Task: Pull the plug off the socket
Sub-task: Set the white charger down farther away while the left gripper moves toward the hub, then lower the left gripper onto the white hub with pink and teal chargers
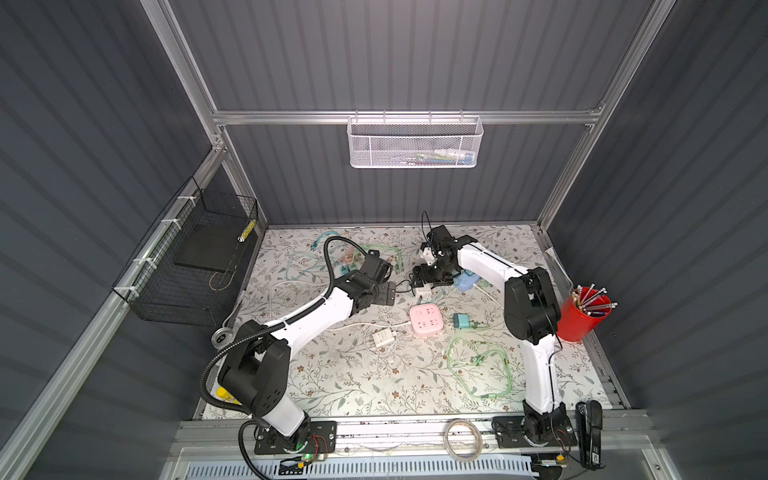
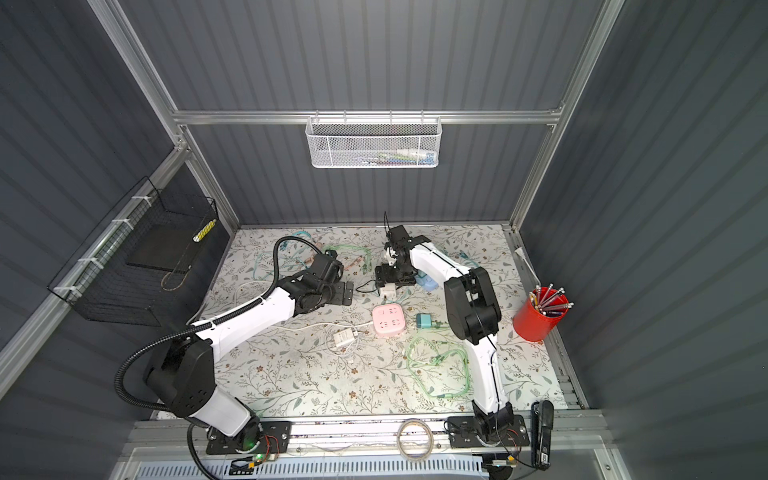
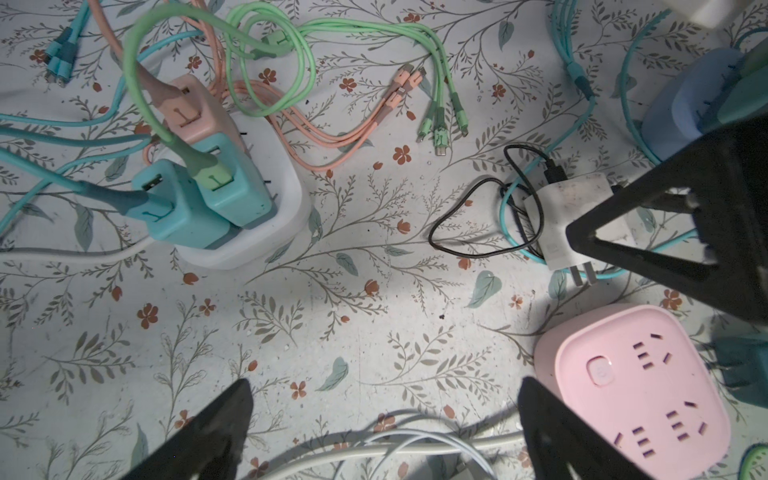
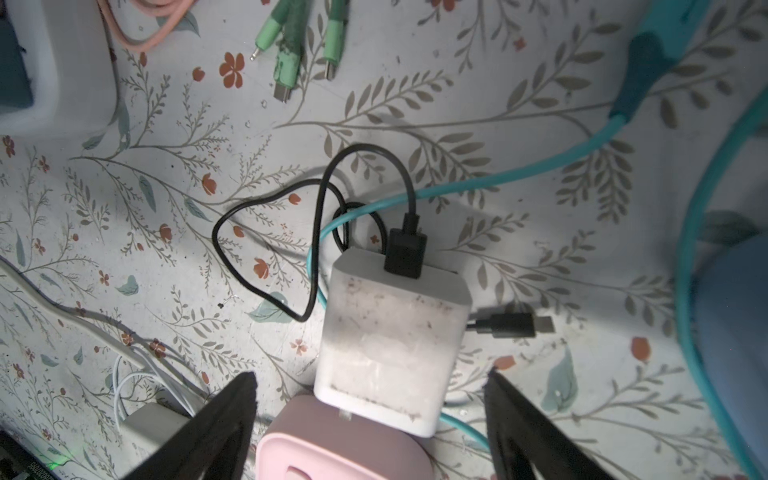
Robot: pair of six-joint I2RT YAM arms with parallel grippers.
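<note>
1. Top views: In both top views the white plug (image 1: 423, 294) lies on the tabletop (image 1: 332, 374) just below frame centre. It is near the pink socket (image 1: 425, 319) but apart from it, and the socket face carries no plug. The right gripper (image 1: 420, 286) hangs directly over the plug. The left gripper (image 1: 388, 294) sits just left of it and holds nothing.
2. Left wrist view: The left jaws stand wide with only tabletop and white cables between them. The plug is at the right of the frame. Its prongs (image 3: 582, 276) are bare and clear of the socket at lower right. Extraction therefore appears complete.
3. Right wrist view: The right jaws stand wide, one on each side of the plug, and neither touches it. A black cable (image 4: 316, 232) leaves the plug's upper end in a loose loop.
4. Handling: The plug is probably light, with a rigid, smooth shell that may slip. Grip it mid-body across the two flat side faces. Avoid the soft cable and the prongs.
</note>
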